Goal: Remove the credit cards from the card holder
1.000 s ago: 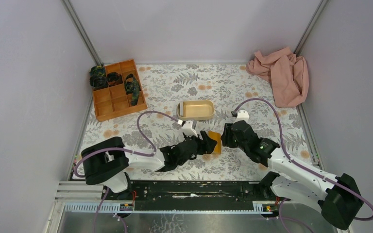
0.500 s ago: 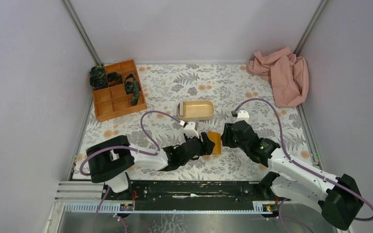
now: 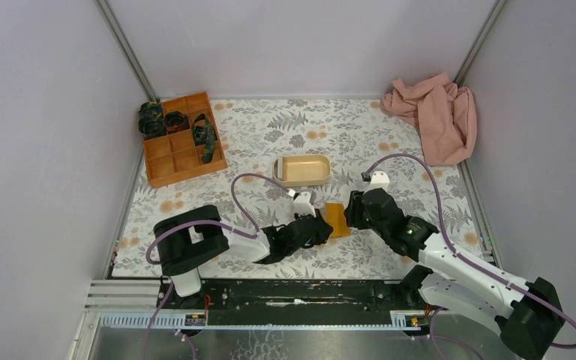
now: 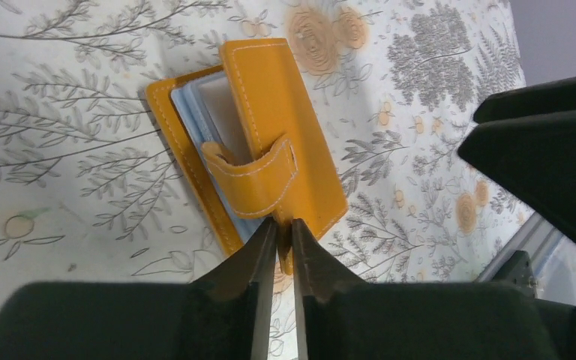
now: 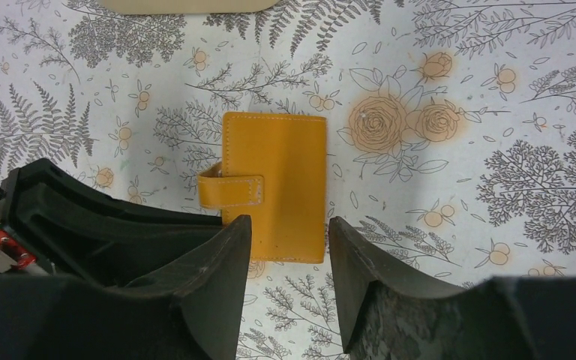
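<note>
Card holder (image 3: 336,219) lying on the floral table cover (image 3: 255,135), between my two arms and near the beige tray (image 3: 302,170). Its cover is slightly raised, showing light blue pockets. My left gripper (image 4: 283,223) is pinched almost closed on one edge. My right gripper (image 5: 289,221) hangs above, fingers apart, grasping nothing.

There is one orange card holder (image 3: 337,220) on the one bench (image 3: 270,131). There is also one beige oval tray (image 3: 279,171), one orange compartment box (image 3: 166,166) and one crumpled pink cloth (image 3: 433,114). Three dark bundles (image 3: 174,120) sit at the box's far end. Two arms reach in, the left arm (image 3: 225,244) and the right arm (image 3: 457,266). They carry two grippers, the left gripper (image 4: 277,232) and the right gripper (image 5: 289,240).
</note>
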